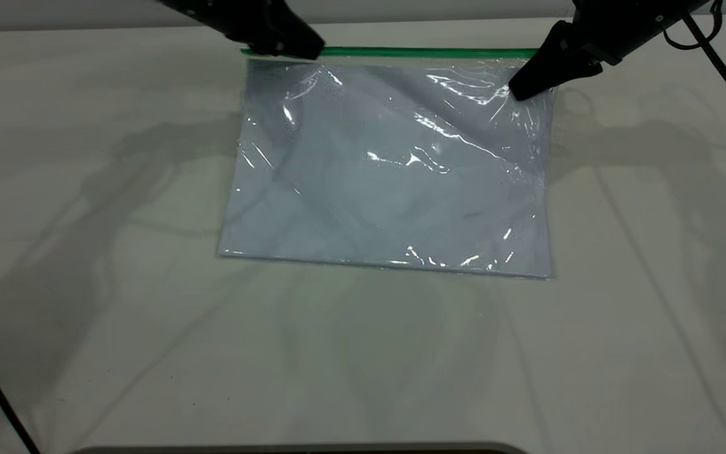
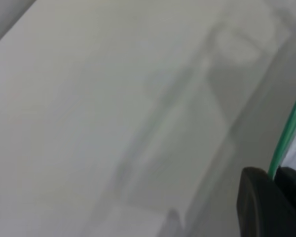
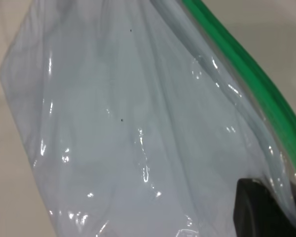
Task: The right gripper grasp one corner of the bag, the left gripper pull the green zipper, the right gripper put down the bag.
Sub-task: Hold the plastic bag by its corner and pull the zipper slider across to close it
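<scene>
Your left gripper (image 1: 309, 50) pinches the green zipper (image 1: 426, 52) at its left end | your bag (image 1: 388, 170) is held up over mid-table (image 1: 86, 252), zipper along the far edge | your right gripper (image 1: 517, 91) clamps the bag's far right corner | a black cable (image 1: 725, 69) trails over the table's right side.

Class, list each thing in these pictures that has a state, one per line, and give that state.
bag: zipper edge held up off the table, far right corner pinched.
green zipper: lies straight along the far edge.
right tool: shut on the bag's corner.
left tool: at the zipper's left end, strip between its fingers.
</scene>
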You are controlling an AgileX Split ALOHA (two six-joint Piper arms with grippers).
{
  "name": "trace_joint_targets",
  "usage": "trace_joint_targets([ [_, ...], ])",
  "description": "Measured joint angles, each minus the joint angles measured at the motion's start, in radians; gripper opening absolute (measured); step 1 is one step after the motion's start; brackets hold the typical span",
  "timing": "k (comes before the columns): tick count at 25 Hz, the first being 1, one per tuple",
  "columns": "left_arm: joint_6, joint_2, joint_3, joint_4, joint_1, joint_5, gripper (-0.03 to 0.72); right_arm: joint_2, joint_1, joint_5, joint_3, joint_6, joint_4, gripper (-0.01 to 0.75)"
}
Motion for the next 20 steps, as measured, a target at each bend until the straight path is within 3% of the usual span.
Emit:
trace_joint_targets([
  [6,-0.079,0.000,0.000,0.105,0.027,0.013,0.061,0.000,0.000,-0.008,0.000,0.000,-0.022,0.035],
  [20,-0.100,0.000,0.000,0.123,0.064,0.017,0.062,0.000,-0.001,-0.015,0.000,0.000,-0.027,0.035],
])
